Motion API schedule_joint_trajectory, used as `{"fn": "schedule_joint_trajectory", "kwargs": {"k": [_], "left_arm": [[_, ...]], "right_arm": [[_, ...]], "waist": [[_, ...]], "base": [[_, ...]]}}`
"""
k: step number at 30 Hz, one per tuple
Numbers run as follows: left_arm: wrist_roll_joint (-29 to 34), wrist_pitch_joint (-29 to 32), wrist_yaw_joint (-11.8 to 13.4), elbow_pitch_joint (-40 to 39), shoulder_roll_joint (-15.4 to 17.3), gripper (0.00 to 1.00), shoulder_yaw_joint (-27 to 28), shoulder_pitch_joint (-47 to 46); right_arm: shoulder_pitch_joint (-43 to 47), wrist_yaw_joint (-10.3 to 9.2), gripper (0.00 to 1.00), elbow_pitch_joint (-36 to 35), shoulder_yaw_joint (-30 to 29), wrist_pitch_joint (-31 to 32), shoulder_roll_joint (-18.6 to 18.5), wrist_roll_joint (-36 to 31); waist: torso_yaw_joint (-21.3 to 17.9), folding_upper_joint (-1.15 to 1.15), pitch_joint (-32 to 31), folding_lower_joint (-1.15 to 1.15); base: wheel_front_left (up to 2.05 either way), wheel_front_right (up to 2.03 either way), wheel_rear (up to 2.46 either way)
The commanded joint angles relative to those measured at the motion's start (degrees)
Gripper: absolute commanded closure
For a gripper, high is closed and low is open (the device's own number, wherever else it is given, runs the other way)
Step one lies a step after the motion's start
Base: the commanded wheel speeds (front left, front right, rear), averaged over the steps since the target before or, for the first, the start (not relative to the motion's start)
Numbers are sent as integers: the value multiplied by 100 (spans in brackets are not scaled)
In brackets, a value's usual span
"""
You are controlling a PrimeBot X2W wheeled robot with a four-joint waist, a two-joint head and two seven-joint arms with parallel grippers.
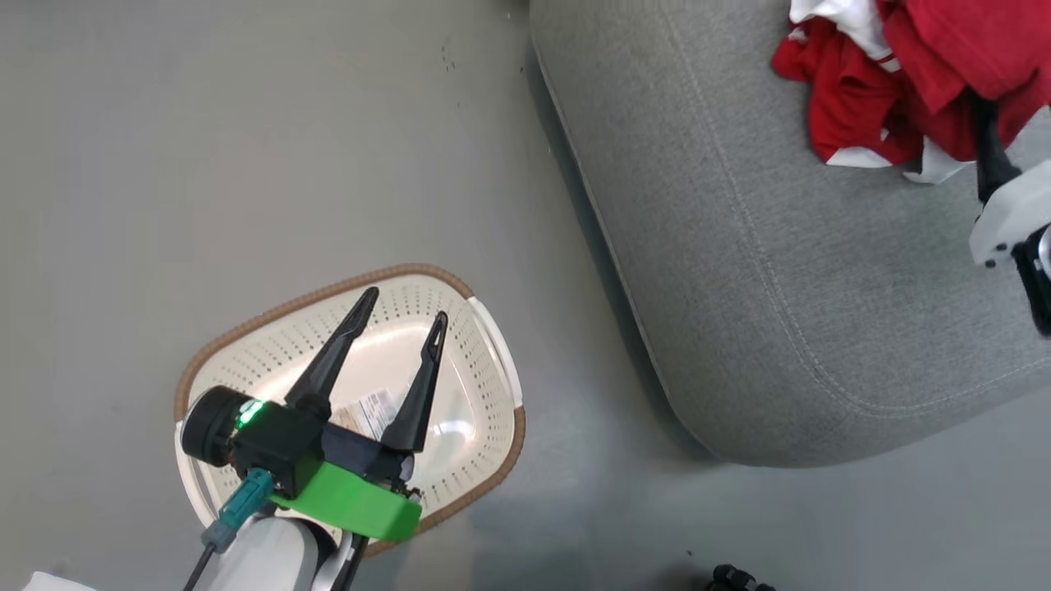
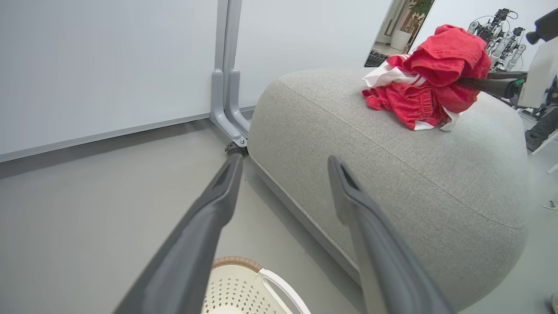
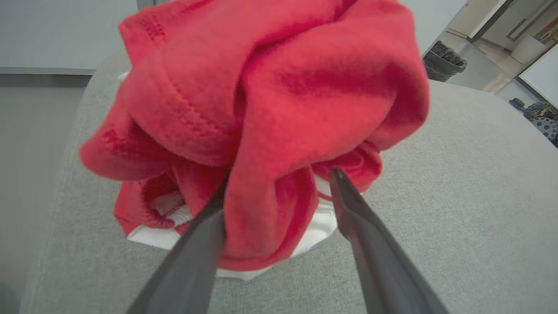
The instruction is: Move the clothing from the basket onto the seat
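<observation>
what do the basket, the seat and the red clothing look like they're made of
Basket: likely moulded plastic, cream and slightly glossy, with rows of punched holes; its brown rim looks woven. Seat: grey woven upholstery, matte, with stitched seams, probably padded. Clothing: soft knit fabric, matte red with white trim; it crumples into folds.

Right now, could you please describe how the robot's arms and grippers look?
Left gripper: two long dark tapered fingers, black body with a lit green light, bright green collar, teal plug, pale forearm. Right gripper: same dark fingers, white housing.
</observation>
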Motion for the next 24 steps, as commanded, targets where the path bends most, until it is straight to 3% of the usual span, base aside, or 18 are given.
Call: {"fn": "schedule_joint_trajectory", "kwargs": {"k": [1,10,16,24], "left_arm": [[-87,-3,-19,4,-67,0,57,94],[-106,-3,-19,18,-473,0,238,440],[-109,-3,-19,-3,-649,0,459,685],[24,-3,-19,-76,-789,0,893,1010]], "right_arm": [[134,-11,0,24,162,-1,-104,127],[599,-11,0,-686,936,-1,-677,805],[1129,-11,0,-1957,720,-1,-867,751],[2302,-11,0,-3949,-350,0,-406,315]], "waist": [[-53,0,-490,0],[-56,0,-1402,0],[37,0,-1866,0],[305,0,-2379,0]], "base": [[0,0,0],[0,0,0],[0,0,0],[0,0,0]]}}
